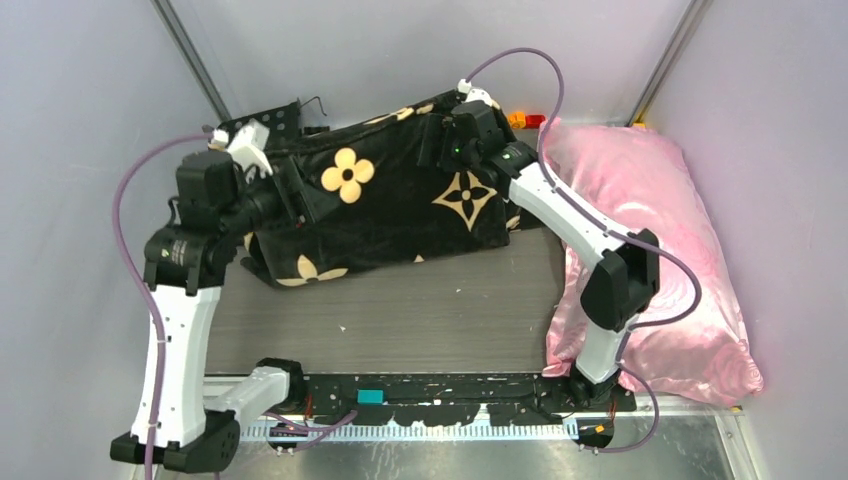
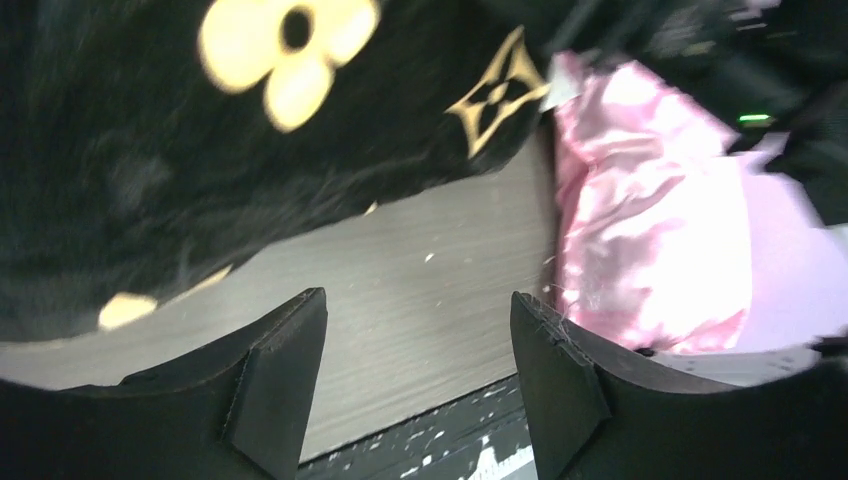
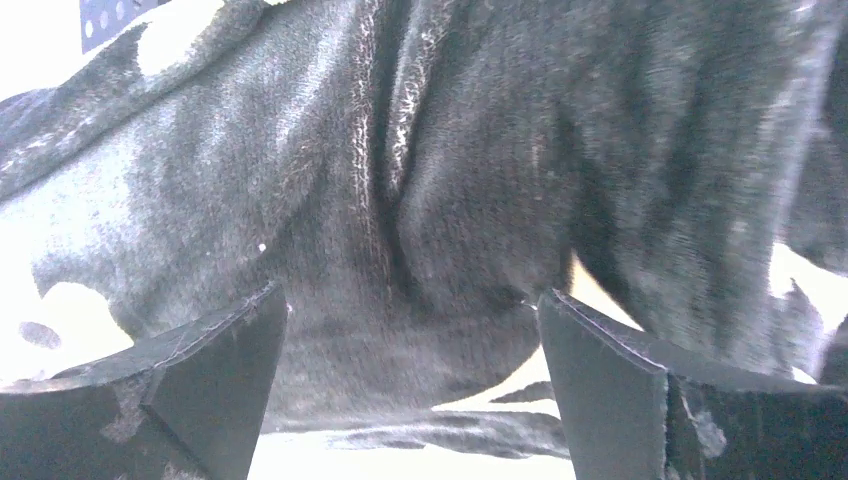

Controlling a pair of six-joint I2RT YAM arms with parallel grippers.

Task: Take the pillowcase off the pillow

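The black plush pillowcase (image 1: pixel 400 200) with yellow-tan flower and star motifs lies limp and empty across the back of the table. The pink pillow is out of the case, on the right. My left gripper (image 1: pixel 283 205) is at the case's left end. In the left wrist view it (image 2: pixel 418 297) is open and empty over bare table, with the case (image 2: pixel 150 150) just ahead on the left. My right gripper (image 1: pixel 442 148) is at the case's top right corner. In the right wrist view it (image 3: pixel 410 292) is open, with a fold of the black plush (image 3: pixel 440 200) between and ahead of the fingers.
The shiny pink satin pillow (image 1: pixel 660 250) fills the right side of the table, close to the case's right end, and shows in the left wrist view (image 2: pixel 640 220). Small red and orange blocks (image 1: pixel 525 120) lie at the back. A black strip (image 1: pixel 430 388) runs along the near edge.
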